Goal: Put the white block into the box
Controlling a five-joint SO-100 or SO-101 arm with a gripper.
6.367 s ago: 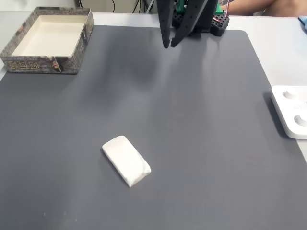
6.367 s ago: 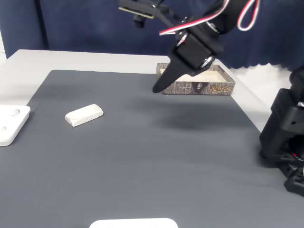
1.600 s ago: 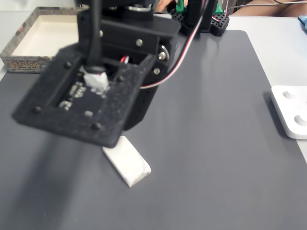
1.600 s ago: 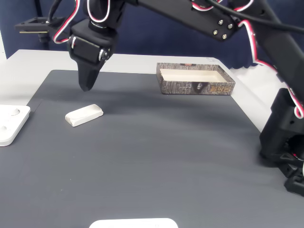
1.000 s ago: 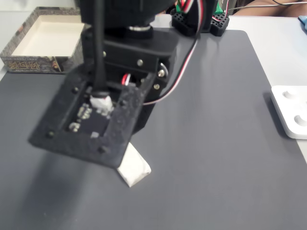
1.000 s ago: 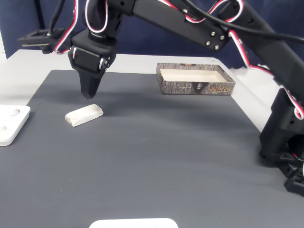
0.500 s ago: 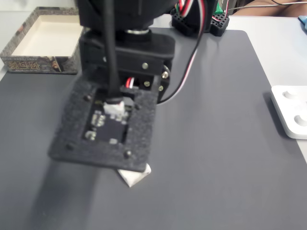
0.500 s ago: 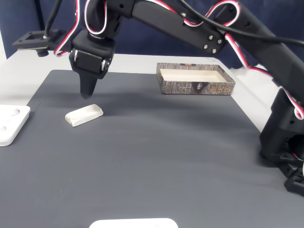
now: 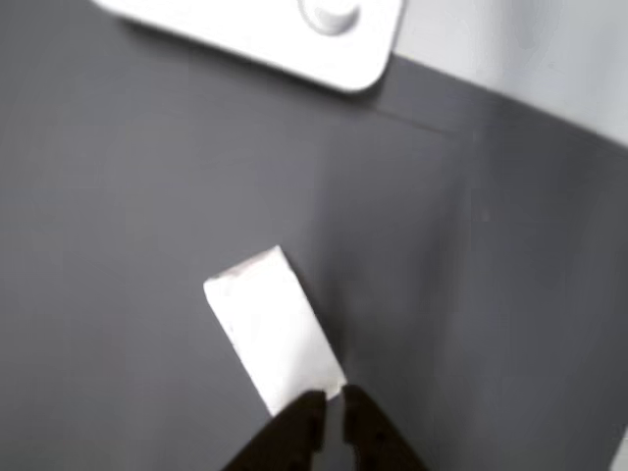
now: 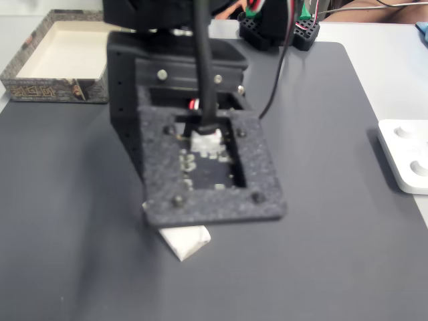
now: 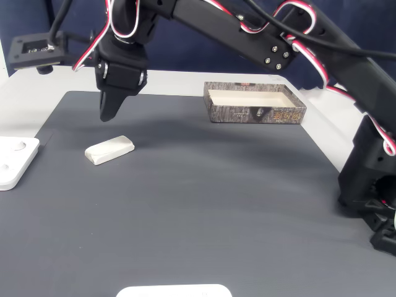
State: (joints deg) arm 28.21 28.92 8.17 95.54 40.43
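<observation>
White block: a small white block point(image 11: 109, 150) is seen lying flat on the dark grey mat point(image 11: 204, 204), toward the left of the mat in a fixed view point(image 11: 109, 150); in the other view point(image 9: 273, 329) it is laid at a slant, and in a fixed view point(image 10: 185, 240) just one end is seen below the arm's camera mount point(image 10: 210, 167).

Gripper: the gripper point(image 11: 106, 116) is held above the mat, pointed down, just behind the block and apart from it; in the other view its tips point(image 9: 333, 410) are placed at the block's near end.

Jaws: the two dark tips are drawn nearly together with a thin slit between them, and nothing is held; contact with the block cannot be told, since that view is blurred.

Box: an open patterned box point(image 11: 256, 104) with a pale inside is set at the mat's far edge, well apart from the block; in a fixed view it is found at the upper left corner point(image 10: 63, 55).

White slab: a rounded slab with round dimples point(image 10: 406, 155) is set at the mat's edge, near the block in a fixed view point(image 11: 15, 159) and at the top of the other view point(image 9: 294, 34).

Arm base: the black base point(image 11: 371, 185) is stood at the right of a fixed view.
</observation>
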